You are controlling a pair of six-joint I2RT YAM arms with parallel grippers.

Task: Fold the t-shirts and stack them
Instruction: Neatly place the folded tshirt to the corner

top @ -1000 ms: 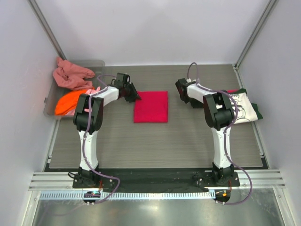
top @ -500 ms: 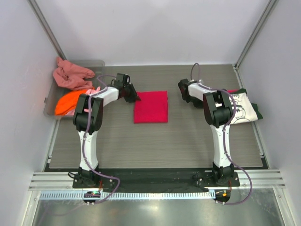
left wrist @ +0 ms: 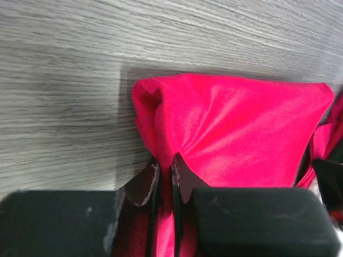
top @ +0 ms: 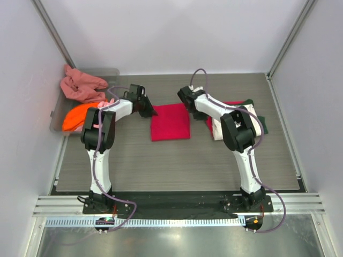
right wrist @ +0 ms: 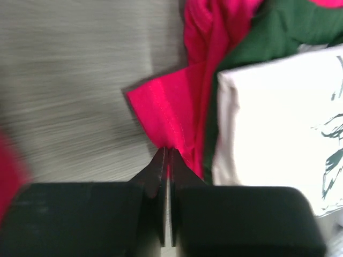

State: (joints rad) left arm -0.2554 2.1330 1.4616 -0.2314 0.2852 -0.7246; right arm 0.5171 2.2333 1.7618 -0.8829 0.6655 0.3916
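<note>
Light is bright, even, from above. In the left wrist view a soft shadow lies left of the crimson t-shirt [left wrist: 236,134]; the right wrist view is smeared with motion blur.

Clear grey plastic bin [top: 110,74] at far left, grey wood-grain table [top: 177,160], white walls [top: 177,32]

From close behind the left gripper [left wrist: 165,165], its two dark fingertips [left wrist: 143,184] are pinched nearly together on the near edge of the crimson t-shirt [left wrist: 236,128], and cloth puckers up between them. The shirt lies on the grey wood-grain table [left wrist: 64,80], its left corner rolled into a soft hump. A black shape [left wrist: 329,179] pokes in at the right edge.
</note>
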